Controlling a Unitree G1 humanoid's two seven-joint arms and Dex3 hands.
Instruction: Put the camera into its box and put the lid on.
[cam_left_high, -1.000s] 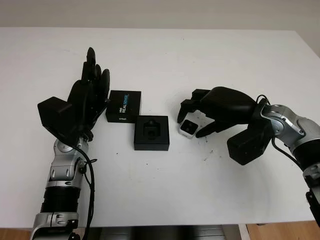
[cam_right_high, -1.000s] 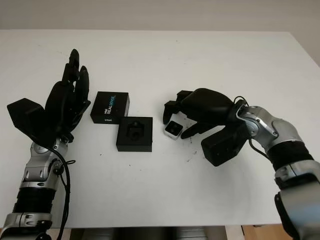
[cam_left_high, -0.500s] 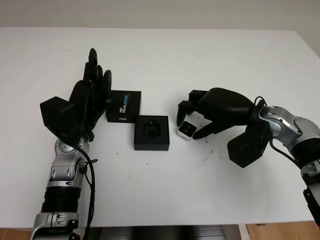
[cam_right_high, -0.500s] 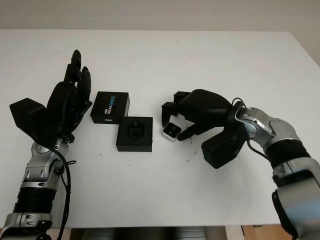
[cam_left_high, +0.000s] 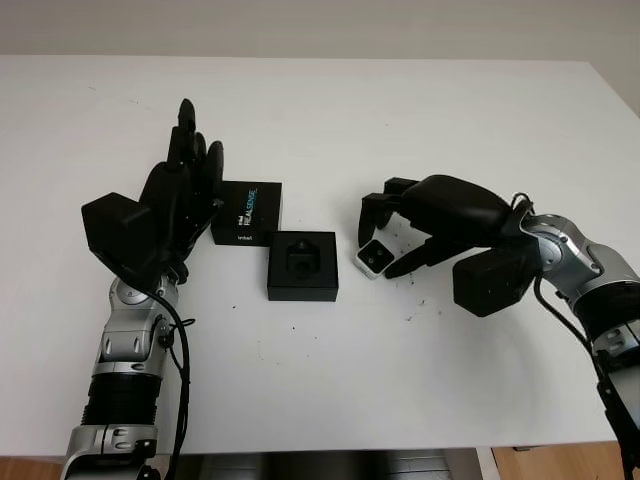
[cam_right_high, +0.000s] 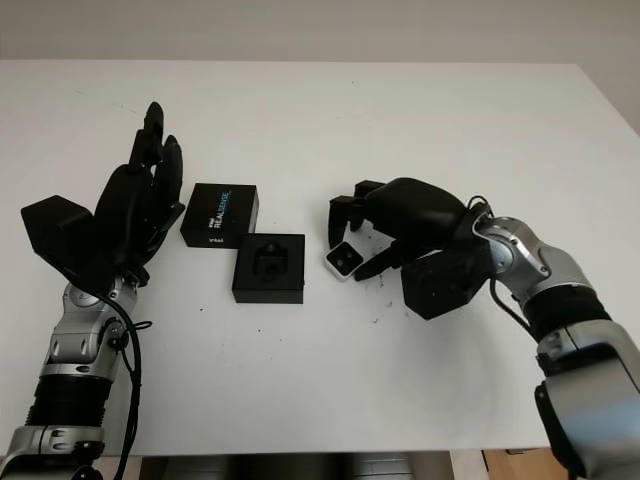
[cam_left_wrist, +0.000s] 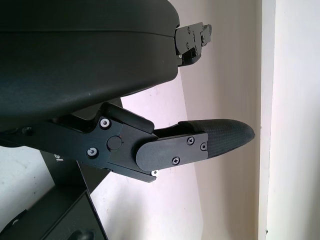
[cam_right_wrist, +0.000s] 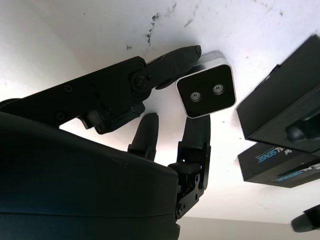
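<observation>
Camera (cam_left_high: 373, 259) sits pinched by curled right hand (cam_left_high: 400, 235); left hand (cam_left_high: 180, 195) upright, empty.

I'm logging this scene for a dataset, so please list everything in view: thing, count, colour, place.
Camera: one, white-silver with a black face, on the table just right of the open box, between the right hand's fingers.
Box base: one, black, open, with a moulded insert, near the table's middle.
Lid: one, black with printed lettering, behind and left of the box base, touching its corner.
Table: one, white, with a few dark specks near the camera.
Left hand: one, black, open, raised left of the lid.
Right hand: one, black, fingers curled around the camera.
</observation>
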